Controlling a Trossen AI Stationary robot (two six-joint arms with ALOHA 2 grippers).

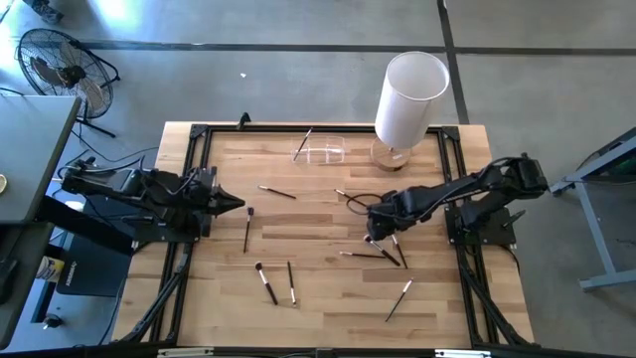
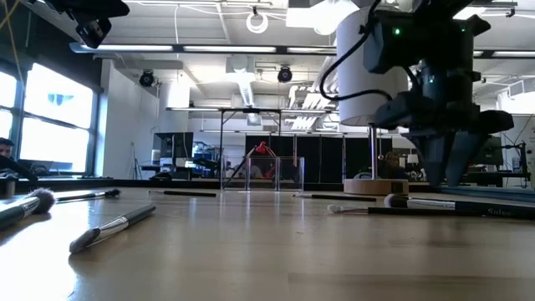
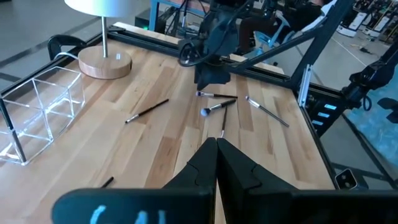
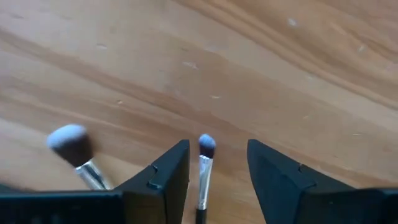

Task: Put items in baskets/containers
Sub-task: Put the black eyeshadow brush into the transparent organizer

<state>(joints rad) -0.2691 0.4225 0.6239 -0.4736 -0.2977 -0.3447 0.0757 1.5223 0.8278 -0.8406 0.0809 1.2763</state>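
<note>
The right pincer (image 4: pixel 217 177) stands low over the wooden surface (image 1: pixel 318 298) with its fingers apart and a slim brush (image 4: pixel 204 168) lying lengthwise in the gap between them, pale tip pointing away from the wrist; this alignment suggests a grasp is being set up, though nothing is clamped yet. A second, fuller brush (image 4: pixel 76 149) lies just beside the pincer's outer finger, close enough that it may be nudged on closing. In the high view the right arm reaches inward from its edge of the surface, wrist bent down over a small cluster of brushes (image 1: pixel 383 254). The left pincer (image 1: pixel 237 206) waits above its own side, fingers together and empty, pointing toward the centre. Other brushes lie scattered singly, well apart, across the surface. Farther off, the clear container (image 1: pixel 320 149) sits near the far edge with one brush (image 1: pixel 302 144) leaning at its rim, beside the white cylinder (image 1: pixel 409 97).
</note>
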